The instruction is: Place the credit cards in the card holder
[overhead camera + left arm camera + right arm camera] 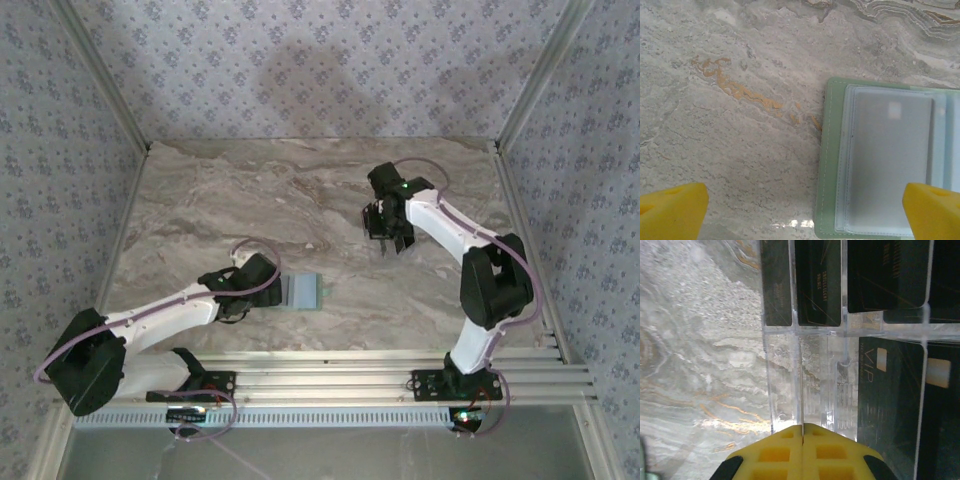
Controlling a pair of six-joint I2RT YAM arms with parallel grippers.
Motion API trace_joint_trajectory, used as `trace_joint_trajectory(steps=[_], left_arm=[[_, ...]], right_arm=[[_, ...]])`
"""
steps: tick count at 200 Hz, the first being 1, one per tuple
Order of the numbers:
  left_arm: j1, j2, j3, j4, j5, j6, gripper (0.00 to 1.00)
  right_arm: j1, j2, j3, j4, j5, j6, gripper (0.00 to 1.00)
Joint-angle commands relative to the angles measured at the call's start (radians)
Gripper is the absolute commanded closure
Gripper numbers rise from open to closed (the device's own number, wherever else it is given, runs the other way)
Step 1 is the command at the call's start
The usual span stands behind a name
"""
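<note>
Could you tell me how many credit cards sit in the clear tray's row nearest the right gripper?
2: the VIP card, and another card beside it at frame's edge; more may hide beneath.

Read "VIP" in pale gold on a dark credit card [890,405] at the lower right of the right wrist view, letters turned sideways, just beside a pale chip square [881,360]. Made out thin gold lines of small lettering on two upper cards [819,280] behind a clear divider [844,285], too blurred to read.
</note>
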Motion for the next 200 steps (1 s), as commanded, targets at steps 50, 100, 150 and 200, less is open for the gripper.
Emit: trace_joint_trajectory(steps=[50,100,150,200], left_arm=[[0.01,0.016,0.05,-0.095,-0.074,-0.035,0.0],[0.031,0.016,0.071,-0.129,-0.115,-0.06,0.0],[0.054,-0.002,0.074,-0.136,-0.124,-0.055,0.0],[0.066,-0.032,0.053,-0.132,-0.118,-0.057,0.0]], right_arm=[[0.14,-0.203,-0.1,0.14,-0.086,0.189,1.0],[0.421,-0.172,-0.236,0.385,0.011,0.452,1.0],[0.576,-0.029,-0.212,0.463,0.112,0.589,1.0],[0.633,0.083,-0.144,0.486,0.13,0.643,1.0]])
